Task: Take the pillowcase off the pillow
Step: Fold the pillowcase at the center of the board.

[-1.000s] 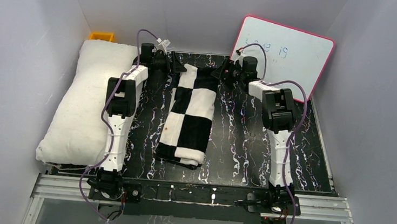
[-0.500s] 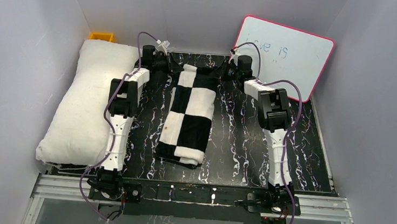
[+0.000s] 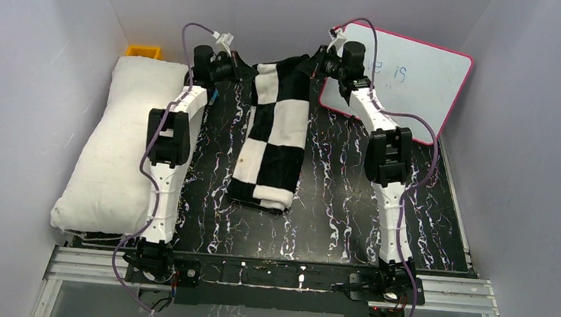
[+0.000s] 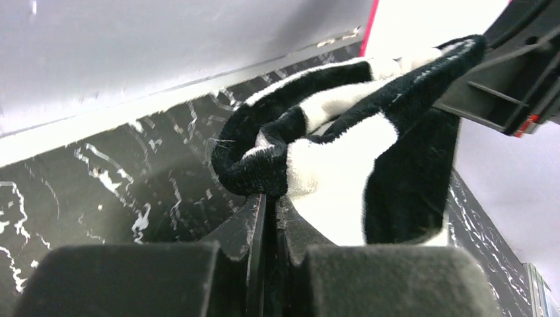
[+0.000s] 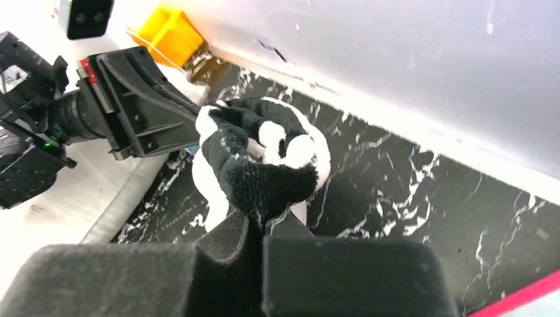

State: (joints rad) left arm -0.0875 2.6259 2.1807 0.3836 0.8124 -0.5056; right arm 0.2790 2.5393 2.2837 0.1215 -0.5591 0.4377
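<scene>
At the near edge of the black, white-veined table [image 3: 334,209], two arm bases sit side by side on a metal rail [image 3: 267,276]. The left arm [image 3: 163,164] and right arm [image 3: 392,176] both stretch away toward the back wall. Between them, the black-and-white checkered pillowcase [image 3: 270,157] runs lengthwise down the middle of the table. Its near end lies folded and flat on the surface, while its far end is lifted off the table, strung between the two claws. Along the left side, beside the left arm and apart from the pillowcase, lies the plump white pillow [image 3: 109,151], bare and pressed against the left wall. Farther back, the left claw [image 4: 269,198] is pinched closed on one far corner of the pillowcase, the plush fabric bunched in a dark roll just above its two padded fingers [image 4: 370,277]. The right claw [image 5: 257,221] is clamped closed on the other far corner, a fuzzy black fold sprouting from between its fingers [image 5: 343,277]. In each wrist view the opposite claw shows across the raised edge, facing it. From above, the right-hand corner sits a little higher than the left, so the top edge slants. Behind the right claw, a white board [image 3: 422,75] with a pink rim leans against the back wall, with faint blue writing on it. In the far left corner, just beyond the pillow's far end, sits a small yellow bin [image 3: 143,51].
</scene>
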